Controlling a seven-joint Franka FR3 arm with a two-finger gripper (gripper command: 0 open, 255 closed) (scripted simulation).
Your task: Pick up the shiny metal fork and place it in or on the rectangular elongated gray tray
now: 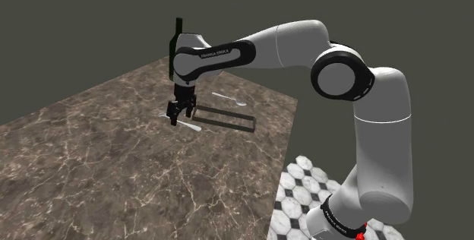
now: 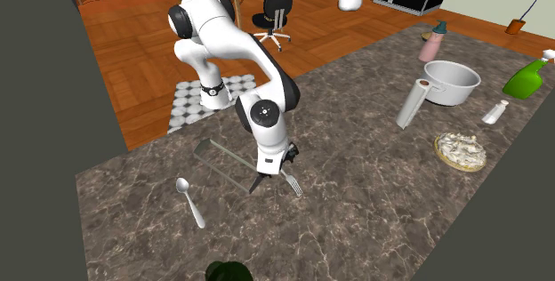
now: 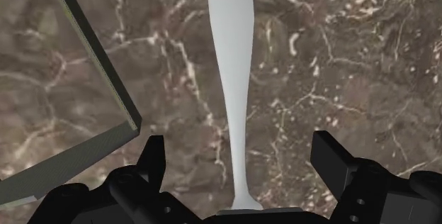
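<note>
A: Fork [image 3: 232, 81], location?
B: Flat on the surface [image 2: 374, 208], between the spread fingers of the hand [image 1: 179, 117], untouched.
A: Surroundings?
B: Tray [image 2: 221, 156] just beside, corner near one finger. Spoon [image 2: 189, 201] past the tray. Surface edge behind the tray. Open room opposite.

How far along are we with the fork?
Done: the hand sits low over the fork, open fingers either side of its handle. In hand: the grasp, no contact yet, fork flat on the counter. Left: close, lift, set it in the tray beside it.
</note>
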